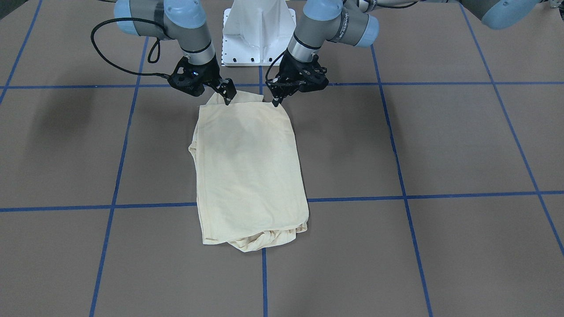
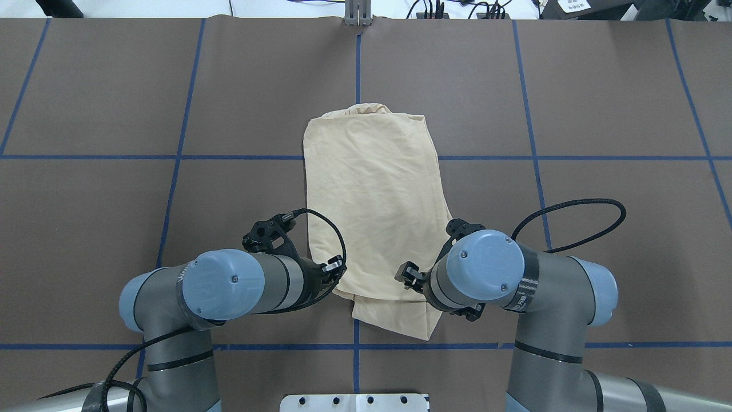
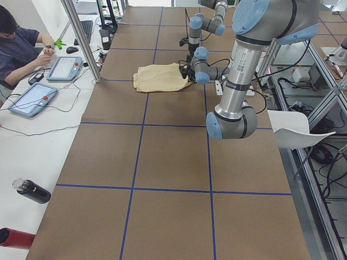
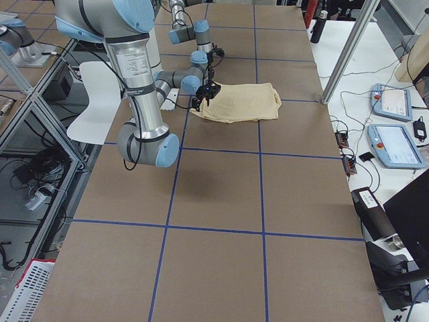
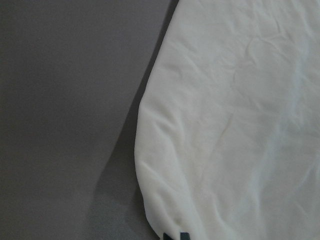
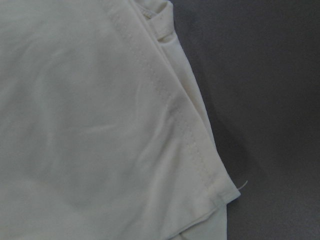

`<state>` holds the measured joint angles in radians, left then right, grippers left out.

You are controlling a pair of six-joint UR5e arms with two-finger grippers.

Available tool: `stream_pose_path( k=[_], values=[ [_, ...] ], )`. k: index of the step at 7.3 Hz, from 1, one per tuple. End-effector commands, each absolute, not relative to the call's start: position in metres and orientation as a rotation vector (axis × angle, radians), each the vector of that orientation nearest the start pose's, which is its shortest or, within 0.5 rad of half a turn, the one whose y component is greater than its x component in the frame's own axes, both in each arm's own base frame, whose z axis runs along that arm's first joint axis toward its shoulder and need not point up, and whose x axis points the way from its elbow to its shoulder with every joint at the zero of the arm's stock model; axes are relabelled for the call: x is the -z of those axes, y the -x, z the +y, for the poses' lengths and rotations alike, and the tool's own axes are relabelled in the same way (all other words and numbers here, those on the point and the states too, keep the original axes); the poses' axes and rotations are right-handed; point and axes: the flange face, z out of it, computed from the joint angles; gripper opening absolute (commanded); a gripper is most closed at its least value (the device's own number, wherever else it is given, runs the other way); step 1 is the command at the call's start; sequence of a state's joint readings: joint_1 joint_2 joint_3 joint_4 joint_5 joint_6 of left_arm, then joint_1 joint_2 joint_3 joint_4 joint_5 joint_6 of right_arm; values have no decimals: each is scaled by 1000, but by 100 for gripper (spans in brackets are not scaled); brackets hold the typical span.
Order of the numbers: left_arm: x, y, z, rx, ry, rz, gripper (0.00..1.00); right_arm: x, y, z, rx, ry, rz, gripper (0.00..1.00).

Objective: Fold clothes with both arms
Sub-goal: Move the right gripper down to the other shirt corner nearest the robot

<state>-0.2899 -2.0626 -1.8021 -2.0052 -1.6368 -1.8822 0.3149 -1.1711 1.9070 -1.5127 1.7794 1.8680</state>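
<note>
The shirt [image 1: 249, 174] lies folded into a long rectangle at the centre of the table [image 1: 440, 145]. At its top edge in the front view, the left gripper pinches one corner and the right gripper [image 1: 228, 97] is open at the other.

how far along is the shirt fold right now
Done: the shirt already lies as a narrow folded panel, sleeves tucked out of sight. In hand: the left gripper and right gripper sit at the two corners of its robot-side edge. Left: folding that end over toward the bunched far end and smoothing it.
</note>
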Motion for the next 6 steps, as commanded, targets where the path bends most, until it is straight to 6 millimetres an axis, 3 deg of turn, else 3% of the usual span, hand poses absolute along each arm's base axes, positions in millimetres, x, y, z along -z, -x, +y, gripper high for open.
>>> stream_pose_path(
  k=[1, 3, 6],
  values=[
    [-221, -560, -298, 492, 74, 1169, 0, -298, 539, -292, -499, 189, -777, 100],
    [-220, -559, -298, 491, 74, 1172, 0, -295, 560, -299, -502, 188, -765, 100],
    [-220, -559, -298, 492, 73, 1171, 0, -298, 555, -301, -505, 187, -761, 100]
  ],
)
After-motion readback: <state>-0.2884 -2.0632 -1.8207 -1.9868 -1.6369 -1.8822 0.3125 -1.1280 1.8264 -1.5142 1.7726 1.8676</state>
